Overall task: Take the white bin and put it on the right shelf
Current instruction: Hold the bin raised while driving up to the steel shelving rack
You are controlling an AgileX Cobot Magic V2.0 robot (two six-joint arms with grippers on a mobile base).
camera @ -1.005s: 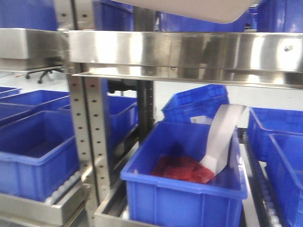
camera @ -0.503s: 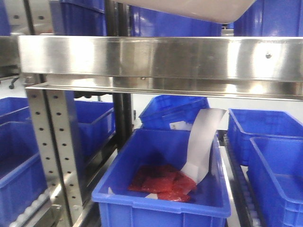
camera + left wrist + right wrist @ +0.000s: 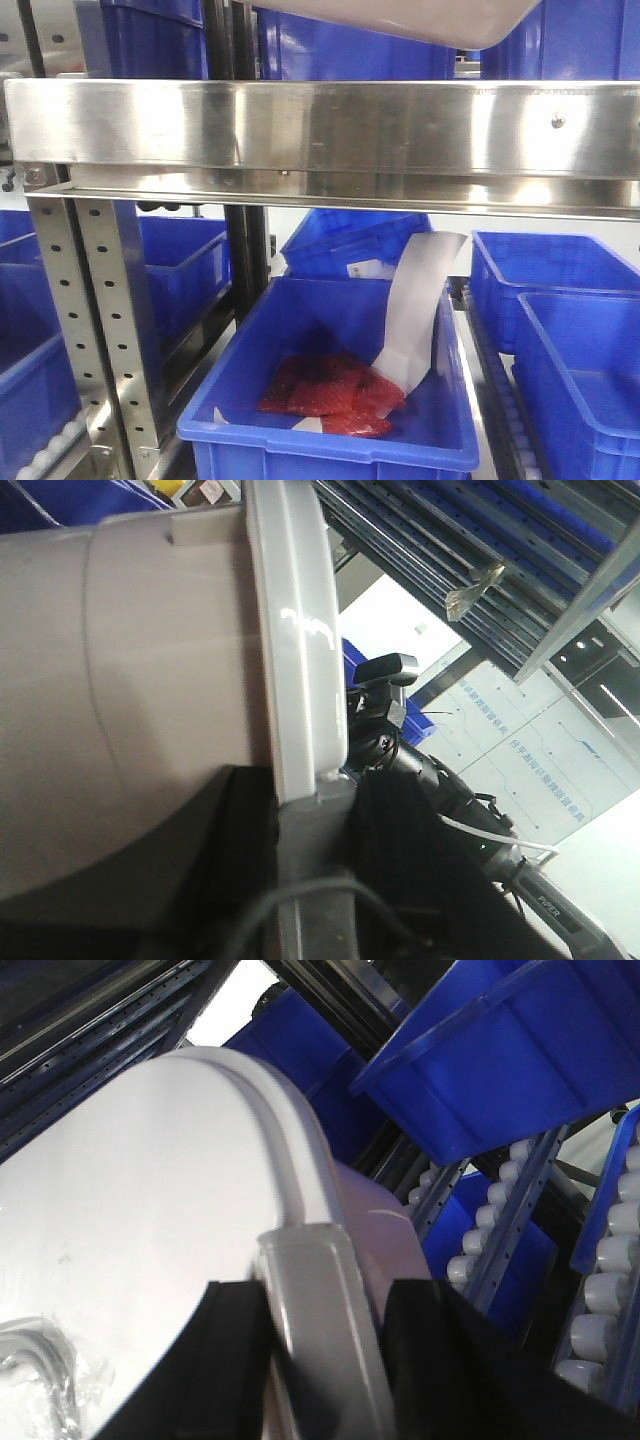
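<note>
White bin above right shelf, upright now farther left; left claw, right claw tight on rim

obstacle: right shelf rail below white bin | behind: blue bins

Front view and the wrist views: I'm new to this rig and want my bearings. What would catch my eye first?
The right shelf's broad shiny steel rail spans the front view, with the white bin's pale underside above it at the top edge. Below, an open blue bin holds red packets and a curling white paper strip. The white bin also fills both wrist views.
</note>
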